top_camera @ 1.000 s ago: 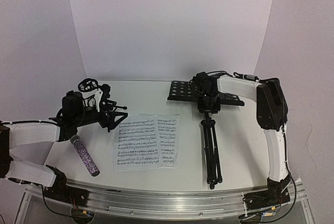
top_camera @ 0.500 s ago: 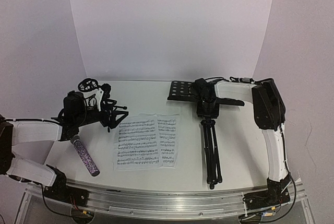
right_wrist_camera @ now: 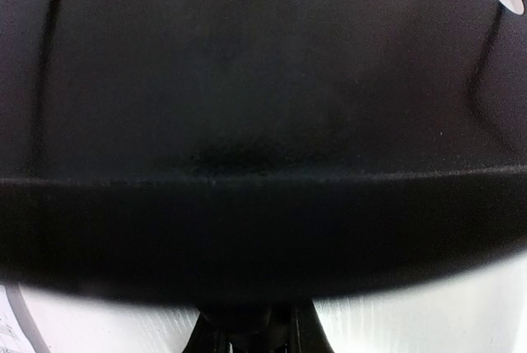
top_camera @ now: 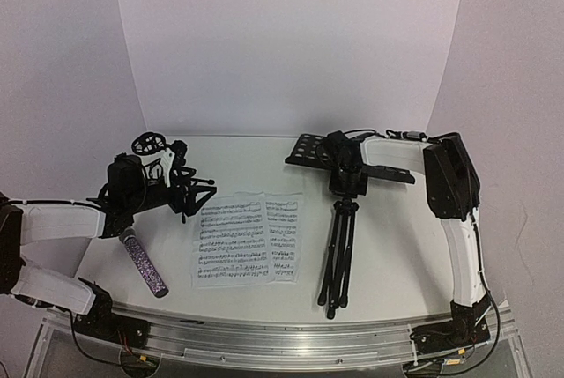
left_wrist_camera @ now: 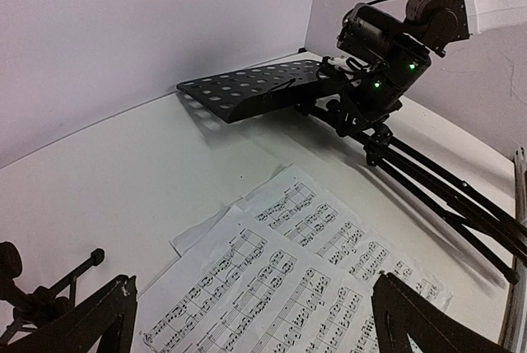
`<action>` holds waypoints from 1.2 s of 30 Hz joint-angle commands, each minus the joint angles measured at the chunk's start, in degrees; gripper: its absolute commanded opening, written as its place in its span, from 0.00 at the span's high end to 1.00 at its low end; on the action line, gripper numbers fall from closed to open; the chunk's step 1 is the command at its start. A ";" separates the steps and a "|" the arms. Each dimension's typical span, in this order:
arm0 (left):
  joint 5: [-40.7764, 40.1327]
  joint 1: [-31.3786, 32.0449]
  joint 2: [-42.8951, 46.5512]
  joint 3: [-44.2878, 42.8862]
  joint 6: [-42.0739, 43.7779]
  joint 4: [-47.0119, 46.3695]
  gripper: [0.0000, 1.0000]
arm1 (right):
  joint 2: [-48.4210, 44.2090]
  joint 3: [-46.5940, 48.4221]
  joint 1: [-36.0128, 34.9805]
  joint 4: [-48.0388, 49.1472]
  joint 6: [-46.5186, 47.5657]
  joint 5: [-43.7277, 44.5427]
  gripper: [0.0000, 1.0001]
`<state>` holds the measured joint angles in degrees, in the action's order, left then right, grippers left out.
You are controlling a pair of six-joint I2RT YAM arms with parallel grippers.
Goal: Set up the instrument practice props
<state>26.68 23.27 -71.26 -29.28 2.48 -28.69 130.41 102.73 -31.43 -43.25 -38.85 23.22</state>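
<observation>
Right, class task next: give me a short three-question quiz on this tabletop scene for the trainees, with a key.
1. True or false: the microphone stands upright.
2. Which gripper holds the music stand? A left, B right, C neither.
3. Fill in: the sheet-music pages lie ___ the microphone and the music stand.
Key: 1 false, it lies on its side; 2 B, the right gripper; 3 between.

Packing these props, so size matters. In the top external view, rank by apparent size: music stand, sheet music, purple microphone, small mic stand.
1. music stand
2. sheet music
3-4. microphone and mic stand: alike; the left gripper hides part of the mic stand, so unranked.
</observation>
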 commanded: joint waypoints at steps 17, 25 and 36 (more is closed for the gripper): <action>4.74 6.05 -7.92 -11.79 3.48 1.32 0.12 | -28.47 -17.54 0.55 60.89 15.44 13.38 1.00; 6.43 13.58 -17.80 -23.55 3.44 1.74 0.17 | -31.73 -10.37 -1.94 71.34 29.13 12.67 1.00; 1.72 22.57 -40.23 -45.01 0.00 -10.08 0.16 | -27.70 -6.68 -6.67 92.50 44.82 15.03 1.00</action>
<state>31.33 44.05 -105.38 -67.33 3.03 -31.49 105.39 87.91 -36.91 20.07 -2.75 33.79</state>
